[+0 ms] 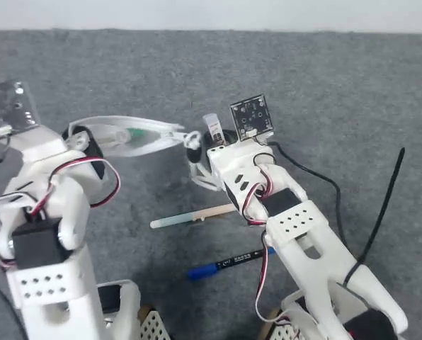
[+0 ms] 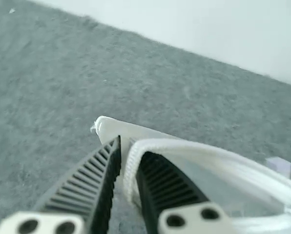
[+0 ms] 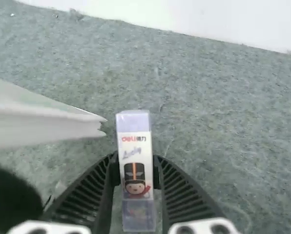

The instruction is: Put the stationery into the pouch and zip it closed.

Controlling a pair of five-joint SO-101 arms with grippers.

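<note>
My left gripper is shut on the white zipper edge of a clear pouch. In the high view that pouch hangs above the grey carpet, with a green item inside. My right gripper is shut on a small wrapped eraser, held upright just beside the pouch's free corner. From above, the eraser sits right of the pouch's end. A pale pen and a blue-capped black pen lie on the carpet near the arms' bases.
A black cable runs across the carpet at the right. The carpet stretches to a white wall at the back. The arm bases stand at the front edge.
</note>
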